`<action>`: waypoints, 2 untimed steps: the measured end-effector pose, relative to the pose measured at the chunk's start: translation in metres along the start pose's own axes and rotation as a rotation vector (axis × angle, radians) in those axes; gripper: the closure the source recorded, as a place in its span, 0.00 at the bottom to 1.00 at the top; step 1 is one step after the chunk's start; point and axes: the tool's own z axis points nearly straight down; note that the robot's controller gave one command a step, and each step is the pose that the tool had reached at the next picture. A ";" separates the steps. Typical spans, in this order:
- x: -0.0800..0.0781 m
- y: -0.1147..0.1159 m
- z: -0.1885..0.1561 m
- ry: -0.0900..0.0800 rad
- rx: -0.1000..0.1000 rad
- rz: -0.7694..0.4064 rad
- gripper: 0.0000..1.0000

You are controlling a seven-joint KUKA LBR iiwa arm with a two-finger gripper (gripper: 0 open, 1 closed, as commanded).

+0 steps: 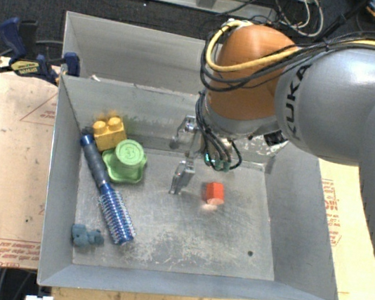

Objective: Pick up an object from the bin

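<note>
Claw (187,173): low inside the bin (154,261), hanging under the arm's orange cover (247,67), a little toward the far wall from the middle of the floor.
Claw opening: cannot tell. Two slim metal tips show, one close to the floor and one farther back toward the far wall, and the rest is lost behind the cover and a knot of cables (219,154).
Claw hold: none of the bin's things shows in its grasp.
Nearest thing: a small red-orange block (214,192), on the bare floor near the bin's middle, just beside the nearer metal tip on the side toward the right wall. Whether the two touch cannot be made out.
Hard to read: a pale patch at the block's near edge may be another face of it or a gleam on the metal.
Left wall group: a yellow brick (109,131) toward the far-left corner, and a green round piece (126,160) just beside it on the near side.
Brush: a blue brush (105,192) lies slantwise along the left wall. Its handle end is by the brick and its bristled end points toward the near wall.
Near-left corner: a small blue-grey piece (86,236), just beside the bristles. Its shape is too small to name.
Hidden: the cover and the grey arm (355,103) block the far-right corner and part of the far wall.
</note>
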 end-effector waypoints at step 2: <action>-0.021 0.084 0.086 -0.011 0.000 0.034 0.00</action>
